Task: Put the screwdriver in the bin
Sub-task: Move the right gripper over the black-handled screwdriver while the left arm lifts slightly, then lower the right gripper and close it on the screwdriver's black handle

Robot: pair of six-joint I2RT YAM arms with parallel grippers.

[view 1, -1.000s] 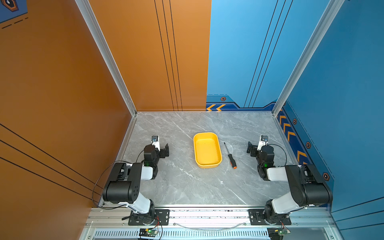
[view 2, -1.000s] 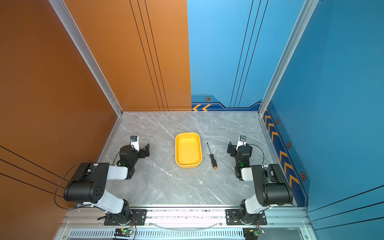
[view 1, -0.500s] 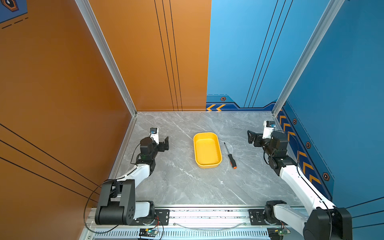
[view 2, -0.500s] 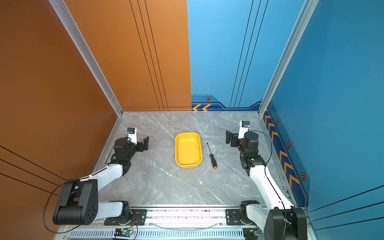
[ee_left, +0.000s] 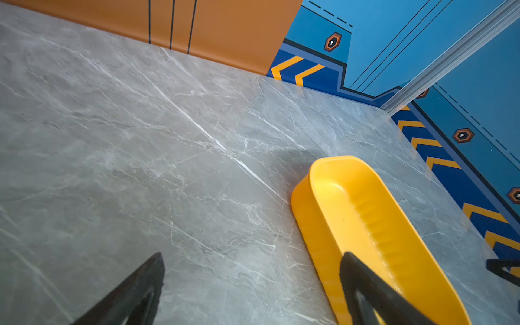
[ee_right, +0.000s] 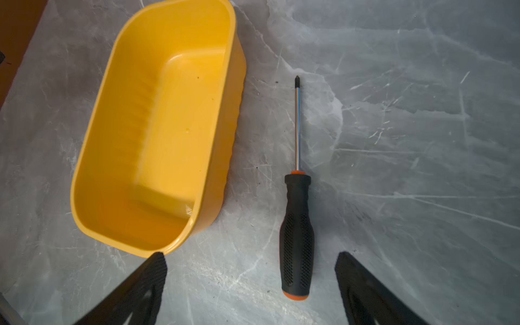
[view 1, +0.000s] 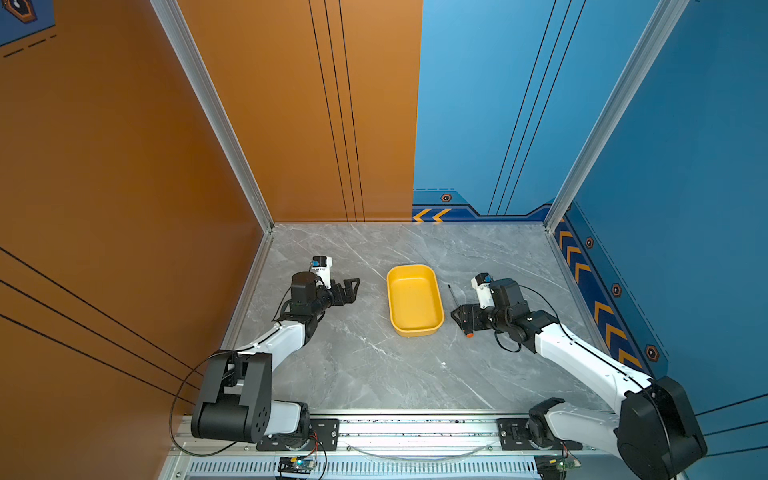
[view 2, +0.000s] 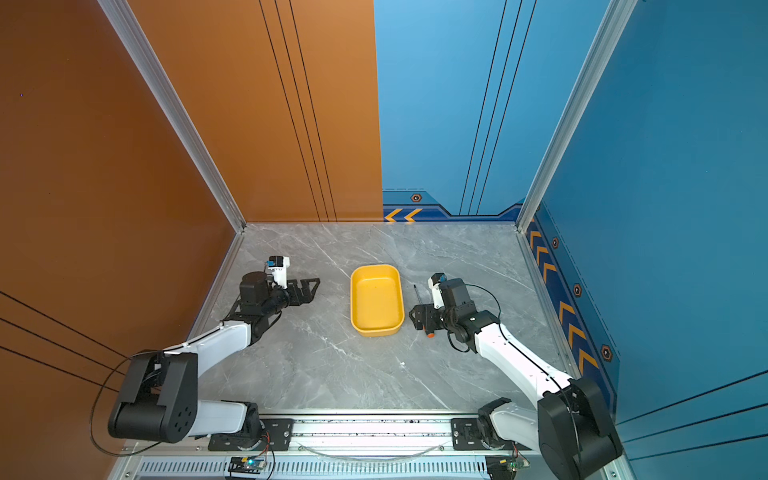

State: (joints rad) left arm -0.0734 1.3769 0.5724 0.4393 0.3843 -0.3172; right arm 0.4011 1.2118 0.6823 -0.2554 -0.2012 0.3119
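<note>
Both wide, empty: left hand near bin; right hand straddles screwdriver handle without touching; screwdriver flat on bench just beside bin.

both top views up high behind me, looking down across the whole bench, my left wrist cam low, skimming toward the bin, my right wrist cam close above, same bin plus screwdriver

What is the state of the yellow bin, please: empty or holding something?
Empty: the bin shows only bare yellow floor; the screwdriver lies on the table beside it.
</note>
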